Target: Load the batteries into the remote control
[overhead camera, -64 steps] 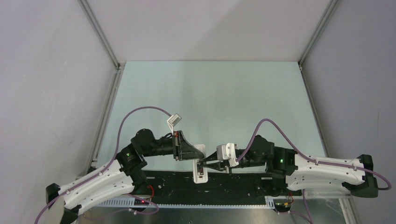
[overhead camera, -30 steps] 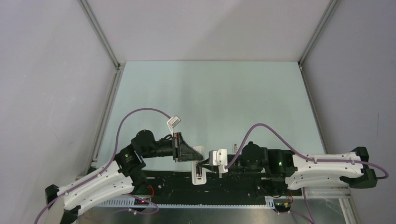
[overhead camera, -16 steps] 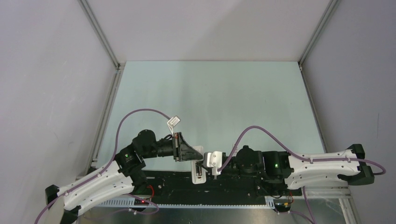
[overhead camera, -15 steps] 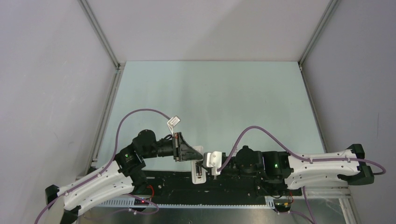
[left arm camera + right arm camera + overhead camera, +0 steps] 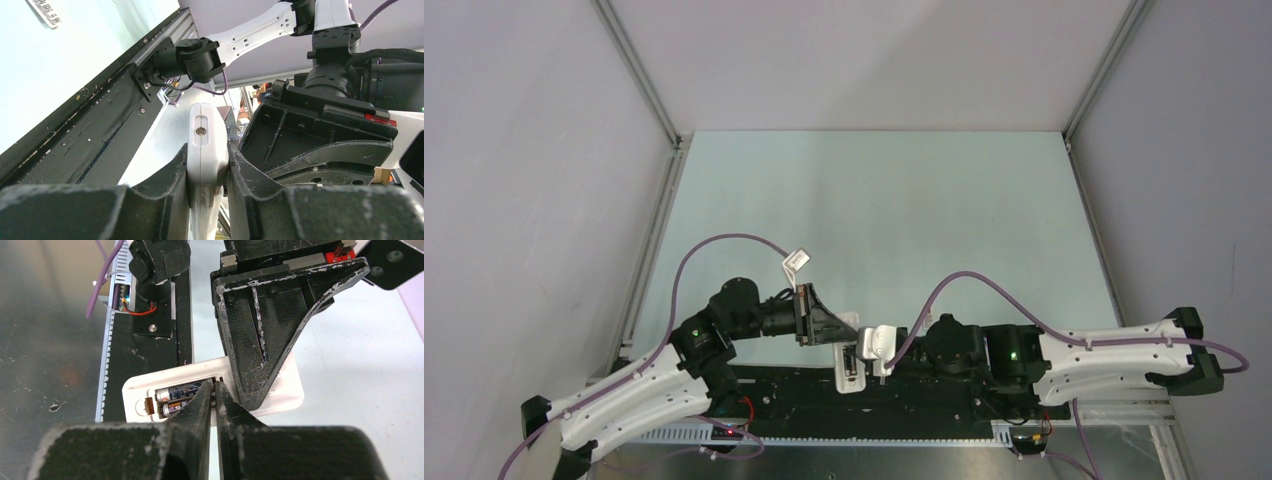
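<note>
Right wrist view: the remote control (image 5: 141,387) sits with its back up and its battery bay uncovered. Inside the bay, two batteries (image 5: 181,389) lie side by side, lengthwise, with a small brown tab at their outer end. The left gripper (image 5: 260,390) pinches the remote by its flat faces; the left wrist view shows the white slab wedged tight between both fingers (image 5: 172,175). The right gripper (image 5: 214,390) has its fingers pressed together, tips pointing down into the bay at the inner end of the batteries; whether they touch a cell is unclear.

From the top external view, the remote (image 5: 852,372) sits at the near edge of the pale green table (image 5: 874,200), partly over the black rail (image 5: 944,400). Compared with two seconds ago, the right gripper has turned, its fingers staying at the remote. The left arm and remote have not moved.
</note>
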Controlling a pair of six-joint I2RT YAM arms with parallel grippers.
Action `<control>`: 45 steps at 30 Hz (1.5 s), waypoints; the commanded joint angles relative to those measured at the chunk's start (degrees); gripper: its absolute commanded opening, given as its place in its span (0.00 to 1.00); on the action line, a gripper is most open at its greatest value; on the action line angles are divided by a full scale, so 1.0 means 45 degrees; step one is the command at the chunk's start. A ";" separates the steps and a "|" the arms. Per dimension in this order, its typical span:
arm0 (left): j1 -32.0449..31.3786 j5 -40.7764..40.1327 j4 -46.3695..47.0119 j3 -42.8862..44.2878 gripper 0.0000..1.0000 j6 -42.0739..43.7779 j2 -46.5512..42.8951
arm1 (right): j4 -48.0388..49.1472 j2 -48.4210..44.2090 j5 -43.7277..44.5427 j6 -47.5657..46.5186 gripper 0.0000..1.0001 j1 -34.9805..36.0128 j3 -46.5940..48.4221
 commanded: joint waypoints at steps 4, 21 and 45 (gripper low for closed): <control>-0.0028 0.0499 0.3050 0.1189 0.00 -0.0834 -0.0370 | -0.3106 0.0906 0.0678 0.0173 0.08 0.0207 -0.0436; -0.0020 0.0725 0.3400 0.1586 0.00 -0.1298 -0.0373 | -0.2781 0.1102 0.3124 -0.0471 0.10 0.1086 -0.0525; -0.0025 0.0676 0.4061 0.1676 0.00 -0.1995 -0.0671 | -0.2023 0.0675 0.4039 -0.0459 0.21 0.2031 -0.0585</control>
